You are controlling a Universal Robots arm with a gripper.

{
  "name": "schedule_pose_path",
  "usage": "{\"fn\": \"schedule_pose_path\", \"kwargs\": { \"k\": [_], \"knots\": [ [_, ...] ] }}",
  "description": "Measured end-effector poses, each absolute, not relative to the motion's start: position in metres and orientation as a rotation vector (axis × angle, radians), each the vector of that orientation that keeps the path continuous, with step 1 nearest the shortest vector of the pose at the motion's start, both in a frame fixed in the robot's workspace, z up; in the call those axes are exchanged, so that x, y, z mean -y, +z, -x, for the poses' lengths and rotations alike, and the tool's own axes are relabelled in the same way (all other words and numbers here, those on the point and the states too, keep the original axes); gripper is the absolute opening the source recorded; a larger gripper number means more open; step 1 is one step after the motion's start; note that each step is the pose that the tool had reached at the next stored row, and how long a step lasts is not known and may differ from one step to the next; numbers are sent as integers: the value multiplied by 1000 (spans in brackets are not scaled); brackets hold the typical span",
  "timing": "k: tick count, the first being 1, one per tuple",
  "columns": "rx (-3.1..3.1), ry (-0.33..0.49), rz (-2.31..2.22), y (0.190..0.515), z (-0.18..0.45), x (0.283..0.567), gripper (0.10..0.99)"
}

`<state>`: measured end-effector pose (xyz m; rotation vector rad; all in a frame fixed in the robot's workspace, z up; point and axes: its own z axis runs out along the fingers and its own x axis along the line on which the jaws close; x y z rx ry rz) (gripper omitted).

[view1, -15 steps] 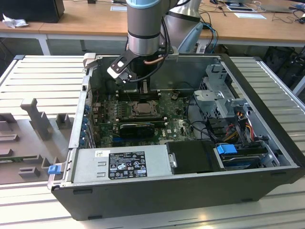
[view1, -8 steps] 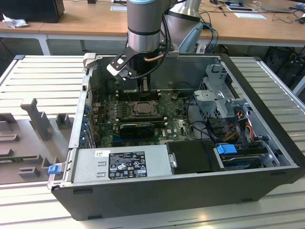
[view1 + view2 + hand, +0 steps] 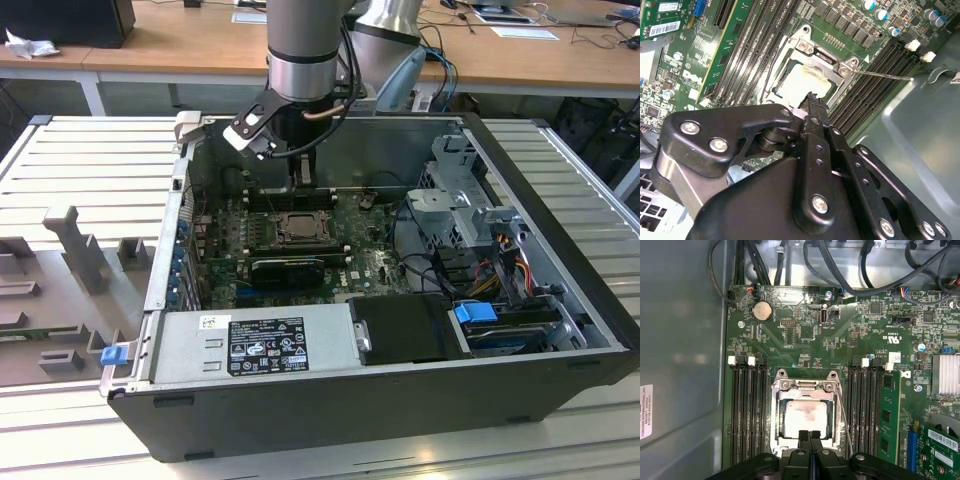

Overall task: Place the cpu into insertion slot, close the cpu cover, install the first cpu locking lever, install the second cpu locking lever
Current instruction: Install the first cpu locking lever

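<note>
- Two fingers (image 3: pixel 803 440) of the gripper (image 3: pixel 810 434) are pressed together (nothing between them), tips above the cpu cover (image 3: pixel 805 386).
- The cpu (image 3: pixel 806 419) lies in the insertion slot (image 3: pixel 779 412), framed by the lowered cover.

Power supply label (image 3: pixel 268 345): print unreadable.
</note>
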<state>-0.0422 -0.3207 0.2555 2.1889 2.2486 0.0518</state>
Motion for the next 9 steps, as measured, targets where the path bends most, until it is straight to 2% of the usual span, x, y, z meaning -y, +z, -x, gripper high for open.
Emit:
{"fn": "schedule_pose_path", "kwargs": {
  "k": [9],
  "knots": [
    [-2249, 52, -2189, 261, 42, 321, 106]
  ]
}}
